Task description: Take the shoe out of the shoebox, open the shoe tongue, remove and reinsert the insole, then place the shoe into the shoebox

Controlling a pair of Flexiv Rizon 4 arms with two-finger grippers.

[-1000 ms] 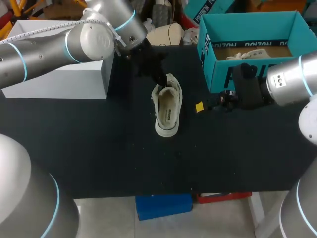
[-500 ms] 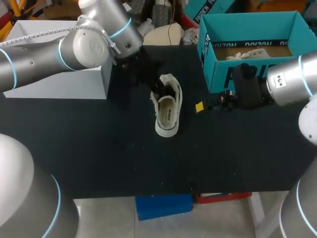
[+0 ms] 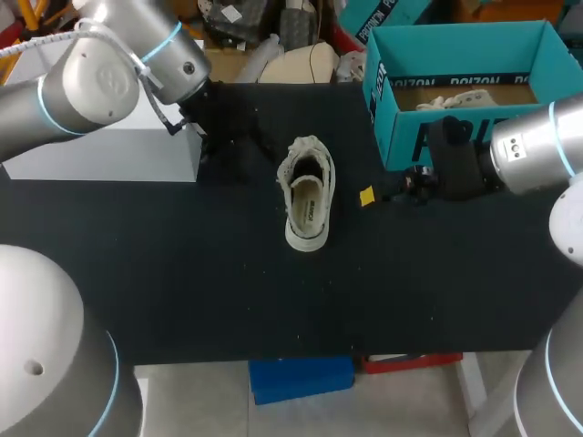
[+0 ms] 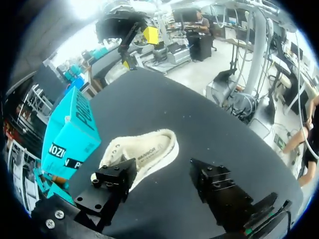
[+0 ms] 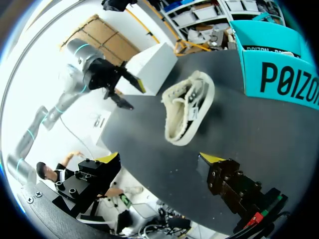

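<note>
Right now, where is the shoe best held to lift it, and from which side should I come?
Probably the shoe's side wall beside its opening, from above, straddled by the open right pincer. The shoe stands sole-down, opening up, nothing touching it.

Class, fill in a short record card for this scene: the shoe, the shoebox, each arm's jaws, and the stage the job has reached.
shoe: white, resting on its sole on the table, outside the shoebox
shoebox: teal, open, at the table's far right
left arm: jaws open, empty, clear of the shoe, near the white box
right arm: jaws open, empty, in front of the shoebox, pointing towards the shoe
stage: shoe is out; not yet put back
</note>
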